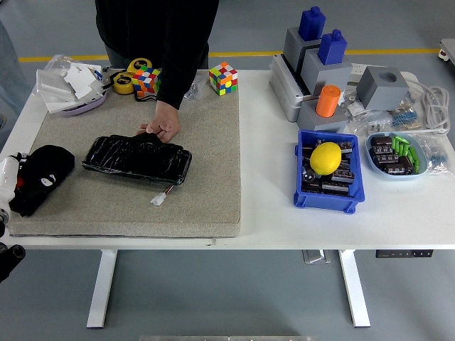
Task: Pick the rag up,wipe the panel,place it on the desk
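While the left hand (8, 186) sits at the bench's (270, 213) left edge, only its white wrist and black back show, so whether its fingers are spread or curled cannot be told. Touching it on its inner side lies the black rag (43, 177), bunched on the grey mat (135, 163). Farther along the mat from the hand rests the black panel (137, 158), with a small white plug (158, 199) at its near edge. A person's hand (163, 121) presses the panel's far edge. Well apart, across the bench, a blue bin (327, 177) holds a yellow lemon (326, 158).
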Robot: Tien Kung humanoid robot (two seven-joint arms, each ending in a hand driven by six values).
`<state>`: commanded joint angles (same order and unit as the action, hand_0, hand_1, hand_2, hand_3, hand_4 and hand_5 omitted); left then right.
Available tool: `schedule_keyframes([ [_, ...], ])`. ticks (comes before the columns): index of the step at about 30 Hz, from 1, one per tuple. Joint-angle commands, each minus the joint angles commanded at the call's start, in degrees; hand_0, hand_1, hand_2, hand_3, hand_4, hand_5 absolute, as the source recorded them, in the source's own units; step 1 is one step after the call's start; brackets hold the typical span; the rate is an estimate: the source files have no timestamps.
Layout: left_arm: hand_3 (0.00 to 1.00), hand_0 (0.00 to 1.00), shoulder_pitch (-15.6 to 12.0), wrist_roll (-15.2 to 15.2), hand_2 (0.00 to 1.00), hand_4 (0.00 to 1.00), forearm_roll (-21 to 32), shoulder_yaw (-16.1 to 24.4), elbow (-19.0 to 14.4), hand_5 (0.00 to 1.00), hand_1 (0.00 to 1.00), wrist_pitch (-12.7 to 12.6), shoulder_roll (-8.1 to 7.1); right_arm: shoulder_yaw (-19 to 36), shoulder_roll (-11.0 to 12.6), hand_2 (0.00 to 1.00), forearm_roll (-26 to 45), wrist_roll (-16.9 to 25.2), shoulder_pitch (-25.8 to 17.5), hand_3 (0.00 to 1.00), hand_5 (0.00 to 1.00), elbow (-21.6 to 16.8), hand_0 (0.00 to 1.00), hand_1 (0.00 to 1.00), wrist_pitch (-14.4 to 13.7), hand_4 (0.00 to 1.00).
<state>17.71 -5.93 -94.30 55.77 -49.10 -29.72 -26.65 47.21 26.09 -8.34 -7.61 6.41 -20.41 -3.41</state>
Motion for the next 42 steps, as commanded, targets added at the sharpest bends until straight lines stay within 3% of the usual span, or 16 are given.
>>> schedule_keyframes([
  [1,0.760,0.440,-0.04,-0.13,0.703,0.998,-0.10,0.17,-0.37,0.685,0.634,0.12,-0.08,0.00,0.00,0.674,0.01,0.02,0.00,0.638,0.644,-0.01,0.727,0.631,-0.01,0.998],
  [2,0.768,0.447,-0.12,-0.33,0.709,0.998,-0.49,0.53,-0.99,0.773,0.641,0.17,-0.20,-0.08,0.01,0.673,0.05,0.02,0.03,0.636,0.639,0.00,0.726,0.631,-0.01,0.998],
  [15,0.774,0.449,-1.01,-2.22,0.713,0.998,-3.22,4.28,-5.81,0.812,0.647,1.10,-1.96,-0.29,-0.03,0.675,0.07,0.06,0.04,0.634,0.633,0.08,0.724,0.630,-0.04,0.998],
  [24,0.775,0.450,-2.28,-4.33,0.713,0.998,-5.91,8.05,-14.19,0.826,0.655,1.68,-3.54,-0.42,-0.09,0.674,0.19,0.16,0.16,0.633,0.633,0.20,0.723,0.630,-0.18,0.998],
  [33,0.777,0.452,-3.18,-5.54,0.714,0.998,-5.69,10.50,-19.22,0.839,0.660,2.30,-4.92,-0.37,-0.38,0.675,0.34,0.31,0.22,0.633,0.632,0.11,0.724,0.630,-0.42,0.998],
  [38,0.777,0.452,-4.48,-7.64,0.714,0.998,-6.16,12.51,-23.20,0.839,0.660,3.14,-5.60,0.15,-0.66,0.675,0.15,0.42,0.07,0.633,0.632,0.12,0.724,0.630,-0.71,0.998],
  [39,0.776,0.453,-4.64,-7.96,0.704,0.998,-6.01,12.70,-23.65,0.788,0.659,3.24,-5.67,0.13,-0.74,0.675,0.15,0.44,0.12,0.632,0.629,0.14,0.724,0.631,-0.74,0.998],
  [42,0.776,0.453,-5.40,-8.63,0.704,0.998,-5.19,13.38,-25.05,0.788,0.659,3.42,-5.60,0.19,-1.08,0.675,0.11,0.64,0.18,0.632,0.629,0.11,0.724,0.631,-0.92,0.998],
])
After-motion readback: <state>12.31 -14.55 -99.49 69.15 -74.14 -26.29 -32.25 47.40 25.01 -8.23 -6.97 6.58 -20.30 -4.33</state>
